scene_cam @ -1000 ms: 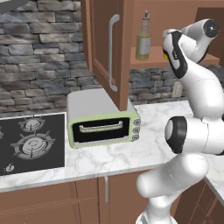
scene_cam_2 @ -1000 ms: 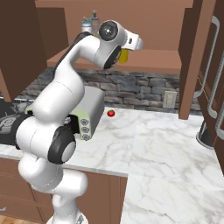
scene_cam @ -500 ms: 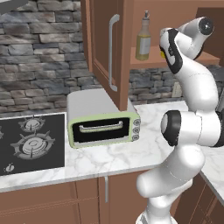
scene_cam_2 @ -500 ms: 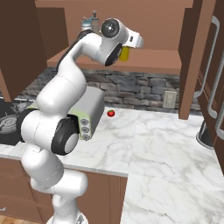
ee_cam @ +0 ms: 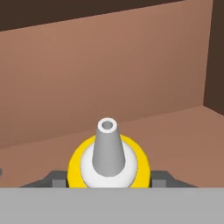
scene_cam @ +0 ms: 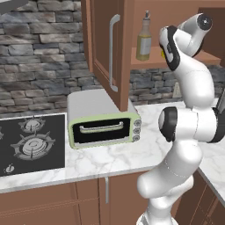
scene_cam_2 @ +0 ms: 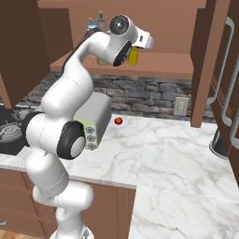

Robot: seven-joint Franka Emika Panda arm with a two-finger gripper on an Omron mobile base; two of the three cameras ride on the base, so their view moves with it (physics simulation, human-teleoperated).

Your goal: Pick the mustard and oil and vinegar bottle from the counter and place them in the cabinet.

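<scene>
Change: arm edged slightly deeper toward reddish-brown wooden wall cabinet (scene_cam_2: 158, 70) shelf.
Jaws: clamped on small yellow mustard squeeze bottle (ee_cam: 108, 162), at 6 o'clock.
Meaning: release probably next.

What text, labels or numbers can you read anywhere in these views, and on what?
None: no readable text in any view.
mustard: plain yellow body with a pale nozzle, no label showing.
oil and vinegar bottle: no label visible.
toaster oven: three knobs on the front, any markings too small to tell.
stove: no readable markings.
</scene>
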